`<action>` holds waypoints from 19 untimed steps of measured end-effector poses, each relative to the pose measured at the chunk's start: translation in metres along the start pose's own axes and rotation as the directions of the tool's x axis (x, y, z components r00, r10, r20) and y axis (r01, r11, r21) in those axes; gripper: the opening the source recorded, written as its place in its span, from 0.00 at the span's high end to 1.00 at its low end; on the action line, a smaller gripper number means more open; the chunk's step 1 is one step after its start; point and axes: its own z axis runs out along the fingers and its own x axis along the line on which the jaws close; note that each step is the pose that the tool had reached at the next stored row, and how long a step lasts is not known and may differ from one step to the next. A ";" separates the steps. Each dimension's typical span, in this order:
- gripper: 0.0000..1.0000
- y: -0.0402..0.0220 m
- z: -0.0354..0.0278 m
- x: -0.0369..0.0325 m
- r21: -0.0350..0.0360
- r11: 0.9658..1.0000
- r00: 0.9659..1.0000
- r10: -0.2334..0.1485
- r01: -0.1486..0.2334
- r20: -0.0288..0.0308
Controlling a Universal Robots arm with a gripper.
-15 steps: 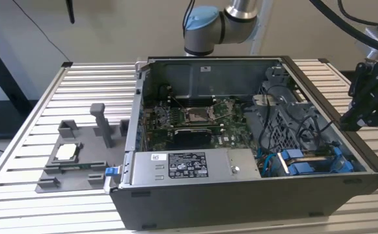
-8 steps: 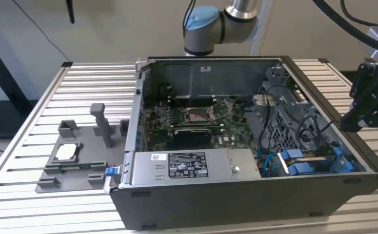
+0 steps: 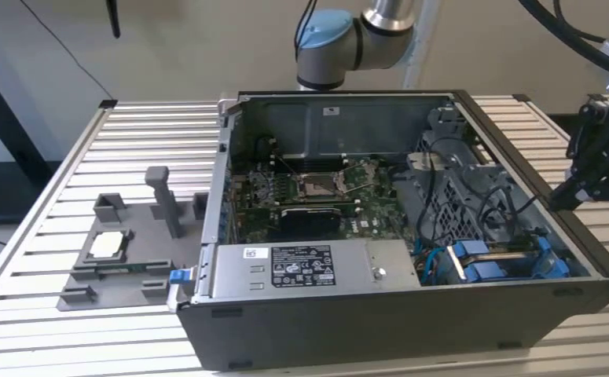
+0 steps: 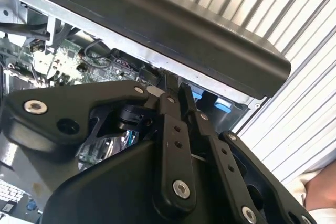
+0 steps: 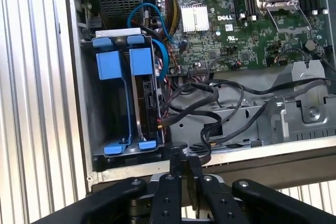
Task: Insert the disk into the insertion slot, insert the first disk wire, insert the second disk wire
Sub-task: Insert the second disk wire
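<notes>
One tool (image 5: pixel 178 155), fingers slightly apart, hovers at the case (image 5: pixel 252 156) rim near black wires (image 5: pixel 210 93). We see the disk (image 5: pixel 146 103) seated in the insertion slot (image 5: pixel 102 114); we judge plugs must meet its ports squarely.

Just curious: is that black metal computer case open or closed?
Open: the black metal computer case has no top cover; its green circuit board shows.
</notes>
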 end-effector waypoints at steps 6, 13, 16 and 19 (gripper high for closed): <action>0.84 0.0000 0.0000 0.0000 -0.001 1.000 1.000 0.001 -0.001 0.000; 0.84 0.0032 -0.0021 0.0001 -0.001 1.000 1.000 0.001 -0.001 0.000; 0.84 0.0078 -0.0026 0.0003 -0.001 1.000 1.000 0.002 -0.002 0.000; 0.84 0.0137 -0.0024 -0.0007 -0.001 1.000 1.000 0.003 -0.003 0.001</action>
